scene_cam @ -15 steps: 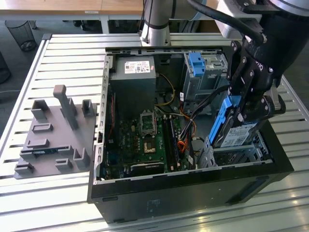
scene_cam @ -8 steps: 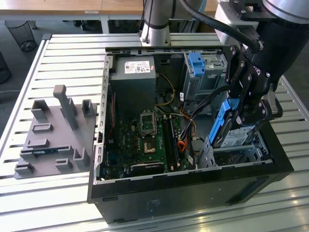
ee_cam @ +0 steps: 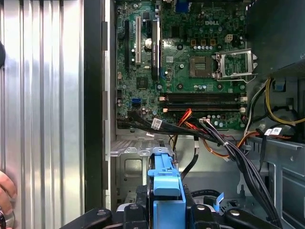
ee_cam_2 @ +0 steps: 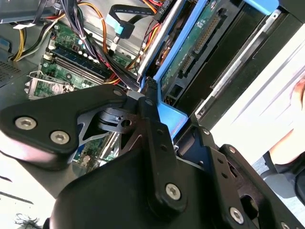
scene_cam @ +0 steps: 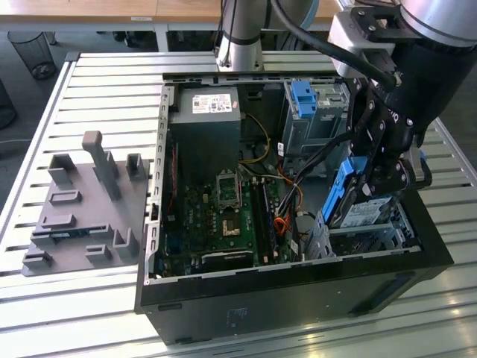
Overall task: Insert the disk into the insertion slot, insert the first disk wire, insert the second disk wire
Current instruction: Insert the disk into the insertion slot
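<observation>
— Where is the flat silver hard drive in its bright blue plastic carrier (scene_cam: 361, 211)?
— Tilted steeply, at one corner of the open black computer case (scene_cam: 298, 298), over the low silver perforated drive cage (scene_cam: 367, 239). It is not lying flat in it.
— And the black gripper (scene_cam: 381, 173)?
— Its fingers (ee_cam_2: 151, 121) are clamped on the carrier's blue edge.
— What's around?
— A green motherboard (ee_cam: 190, 71) and black and orange cables (ee_cam: 209, 136) near the cage. The case stands on a slatted metal counter (scene_cam: 97, 82).

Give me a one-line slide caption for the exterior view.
Fingers hold the blue-framed disk tilted over the silver drive cage in the open computer case.
</observation>
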